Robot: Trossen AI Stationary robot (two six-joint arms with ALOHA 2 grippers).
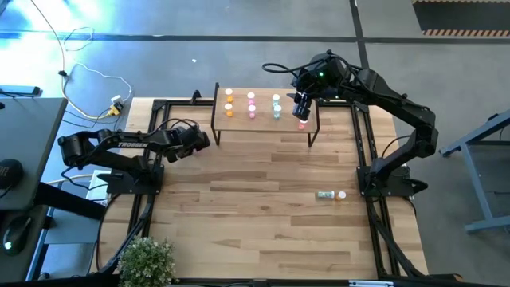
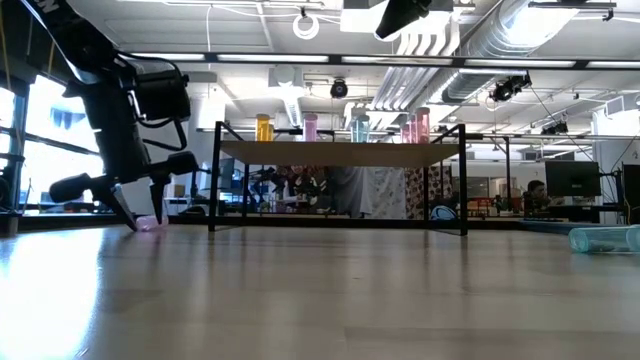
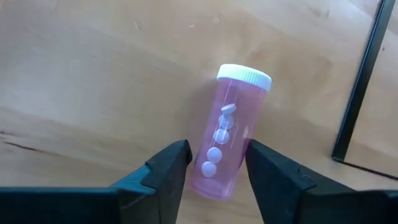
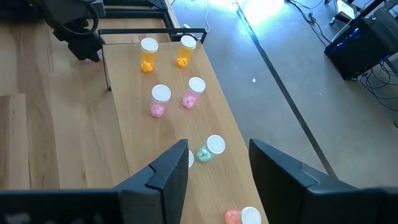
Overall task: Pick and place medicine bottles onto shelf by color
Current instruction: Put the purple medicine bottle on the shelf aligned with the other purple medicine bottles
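Note:
A pink bottle [image 3: 231,134] with a white cap lies on its side on the table, just left of the shelf [image 1: 263,127]. My left gripper [image 3: 216,163] is low over the table, open, with a finger on each side of the bottle's bottom end. It also shows in the high view [image 1: 201,141] and the low view [image 2: 140,212]. On the shelf stand two orange [image 4: 149,55], two pink [image 4: 160,99] and two teal bottles [image 4: 211,148], and two red ones [image 4: 241,216]. My right gripper [image 4: 217,163] hovers open and empty above the shelf's right end [image 1: 301,110]. My left gripper's fingers [image 3: 171,165] stand on either side of the pink bottle's bottom end [image 3: 214,180] and come at it slanting down, along the bottle's length. The bottle lies flat on the table. I cannot tell whether the fingers touch it.
A teal bottle [image 1: 324,194] and a small orange one [image 1: 341,194] lie on the table near the right arm's base. The shelf's black leg [image 3: 360,87] stands close by the pink bottle. A potted plant [image 1: 147,259] stands at the near left corner.

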